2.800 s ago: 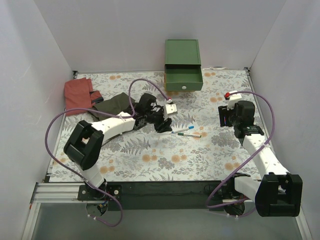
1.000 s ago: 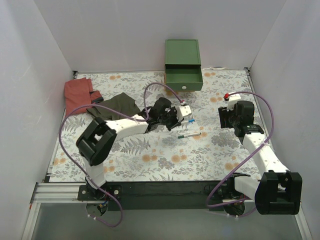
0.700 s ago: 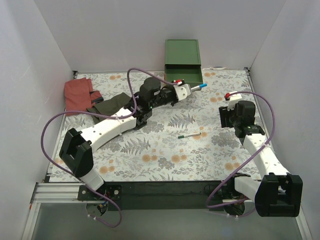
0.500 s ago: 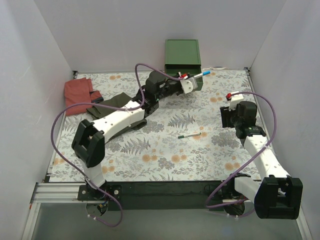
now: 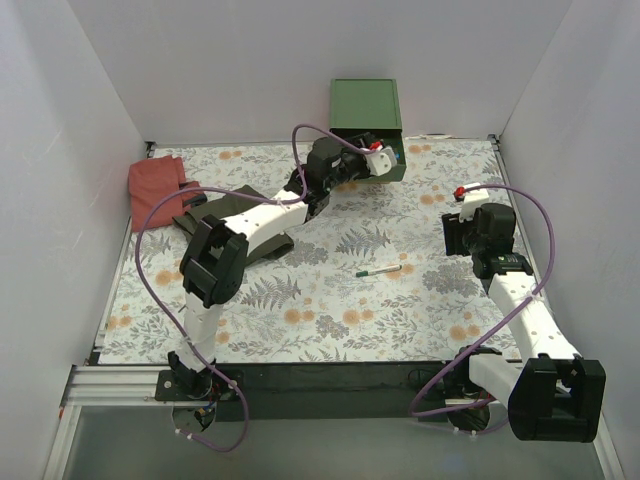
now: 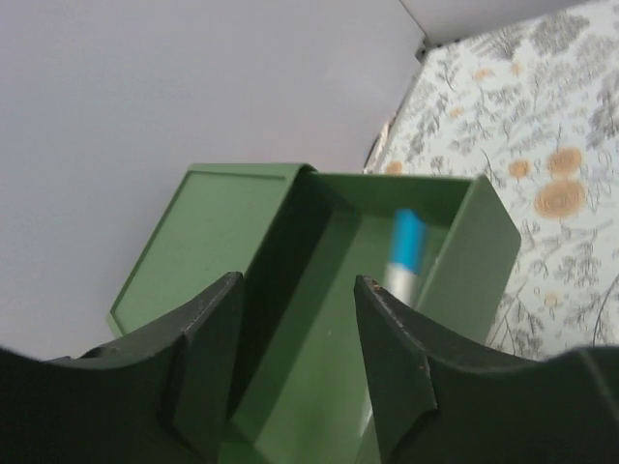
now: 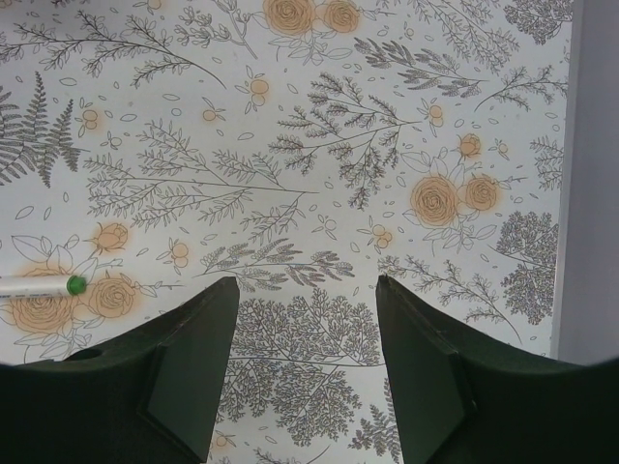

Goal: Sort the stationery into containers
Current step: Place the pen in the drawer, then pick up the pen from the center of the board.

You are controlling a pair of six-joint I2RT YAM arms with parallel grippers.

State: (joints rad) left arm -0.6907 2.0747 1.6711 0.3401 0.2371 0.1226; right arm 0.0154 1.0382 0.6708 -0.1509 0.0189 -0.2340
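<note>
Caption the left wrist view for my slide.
Open left gripper over the open green drawer, a blue-capped pen inside it.

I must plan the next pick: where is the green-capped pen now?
In the top view the green-capped pen lies flat on the floral table cover, near the middle, left of the right gripper and in front of the green chest.

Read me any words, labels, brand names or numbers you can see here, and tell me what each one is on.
No text can be read in any view.
Green chest and its open drawer: plain, no label.
Blue-capped pen in the drawer: blurred, any print unreadable.
Green-capped pen on the table: too small to tell.
Table cover: flowers and ferns only, no writing.
</note>
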